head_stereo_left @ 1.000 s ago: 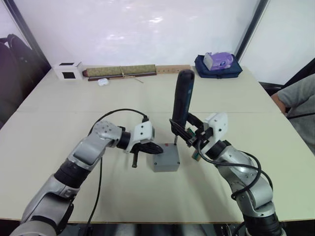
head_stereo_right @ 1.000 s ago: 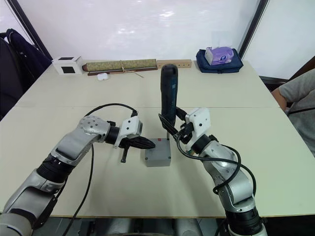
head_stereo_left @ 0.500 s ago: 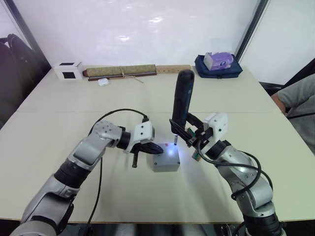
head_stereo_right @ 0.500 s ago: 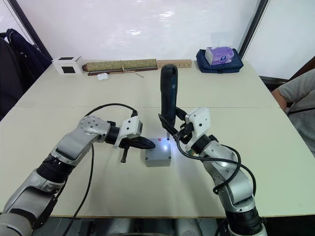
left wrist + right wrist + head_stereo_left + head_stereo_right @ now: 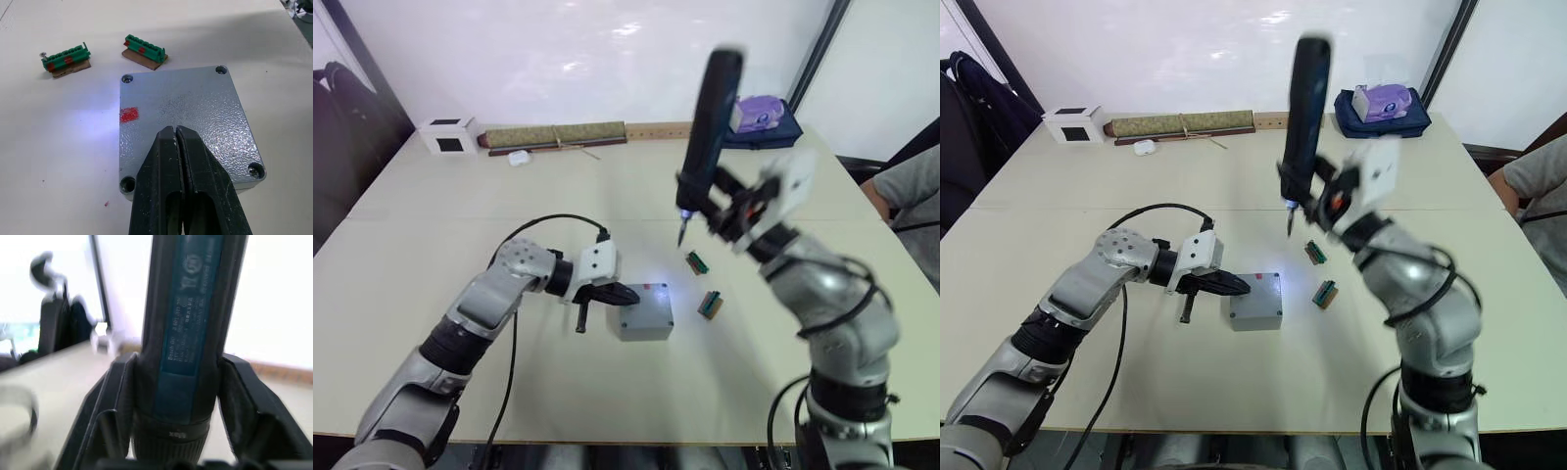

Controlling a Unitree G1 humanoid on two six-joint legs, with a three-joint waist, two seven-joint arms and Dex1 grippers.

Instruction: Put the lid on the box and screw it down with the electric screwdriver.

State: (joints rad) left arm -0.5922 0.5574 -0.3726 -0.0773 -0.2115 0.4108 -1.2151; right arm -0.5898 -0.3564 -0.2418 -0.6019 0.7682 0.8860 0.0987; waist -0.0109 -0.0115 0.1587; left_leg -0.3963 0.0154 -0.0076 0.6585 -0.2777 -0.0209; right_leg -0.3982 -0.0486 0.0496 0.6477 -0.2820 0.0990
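Lid (image 5: pixel 195 117) sits on the box (image 5: pixel 644 319), pinned by the left fingers (image 5: pixel 168 196), pressed together. Right fingers (image 5: pixel 117 396) clamp the screwdriver (image 5: pixel 708 122), raised clear; carry it off to the right and lay it down on the table.

Two small green terminal blocks on brown backing lie on the pale counter (image 5: pixel 431 245), one (image 5: pixel 696 261) a little farther back than the other (image 5: pixel 710 304), close together but apart. Along the far edge sits a white cube with a black square face (image 5: pixel 448 138), next to it a long olive-green roll (image 5: pixel 553 135) with a small white object (image 5: pixel 518 160) just in front. At the far right corner a purple tissue pack (image 5: pixel 1378 100) rests on a dark blue bag (image 5: pixel 1400 119). A person's grey sleeve (image 5: pixel 909 201) shows at the right edge.
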